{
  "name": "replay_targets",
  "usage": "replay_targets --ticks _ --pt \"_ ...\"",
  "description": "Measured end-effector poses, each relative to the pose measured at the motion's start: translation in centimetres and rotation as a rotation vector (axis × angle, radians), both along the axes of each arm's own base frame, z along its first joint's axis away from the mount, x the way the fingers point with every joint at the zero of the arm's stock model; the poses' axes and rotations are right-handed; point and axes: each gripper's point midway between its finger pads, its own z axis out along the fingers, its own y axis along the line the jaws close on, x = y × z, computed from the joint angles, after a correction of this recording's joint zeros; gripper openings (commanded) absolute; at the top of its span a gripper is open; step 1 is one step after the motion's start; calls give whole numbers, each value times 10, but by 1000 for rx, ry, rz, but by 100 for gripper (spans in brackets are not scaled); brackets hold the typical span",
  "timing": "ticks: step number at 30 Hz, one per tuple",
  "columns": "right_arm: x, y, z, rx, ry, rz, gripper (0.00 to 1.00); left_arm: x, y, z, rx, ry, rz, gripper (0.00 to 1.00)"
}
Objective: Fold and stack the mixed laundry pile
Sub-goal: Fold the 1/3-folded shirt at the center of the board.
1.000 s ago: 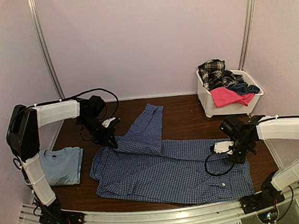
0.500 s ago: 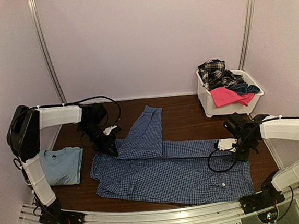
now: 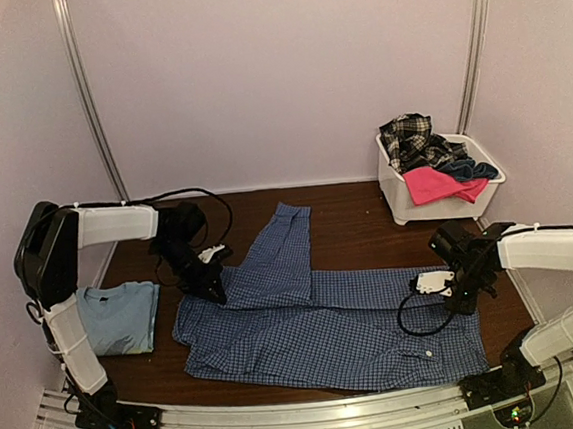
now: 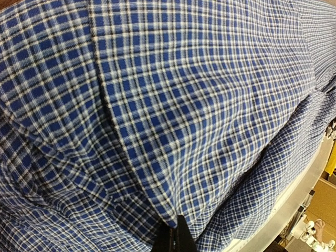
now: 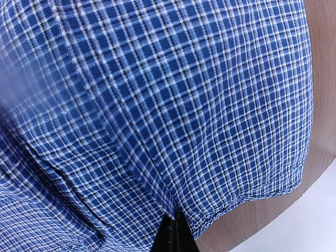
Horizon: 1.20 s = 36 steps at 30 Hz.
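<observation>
Our arms bend low; left fingers [image 4: 177,239] and right fingers [image 5: 173,237] pinch blue check shirt [image 3: 316,324] at opposite edges, white basket [image 3: 398,201] behind.

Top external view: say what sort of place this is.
Likely a robot test booth: plain walls around a brown table, left arm and right arm bolted at its edge, a white laundry basket.

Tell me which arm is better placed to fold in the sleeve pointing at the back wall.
Left, probably: the left end effector pinches the checked shirt right beside that sleeve at its base, while the right end effector pinches the opposite edge, well away.
</observation>
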Motion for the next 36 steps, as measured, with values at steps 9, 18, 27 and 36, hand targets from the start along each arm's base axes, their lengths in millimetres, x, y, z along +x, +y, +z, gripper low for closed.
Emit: replay_targets --ticks 9,18,27,36 --pt "1 1 14 -8 23 -34 75 3 1 5 11 -14 -14 48" --pt "58 24 93 117 -166 -146 72 59 -26 87 -117 -270 20 45" --pt "86 76 28 225 102 -331 46 76 -48 34 -121 -199 30 35" --pt "84 95 -21 207 250 -424 43 64 -33 -17 -36 -97 83 24"
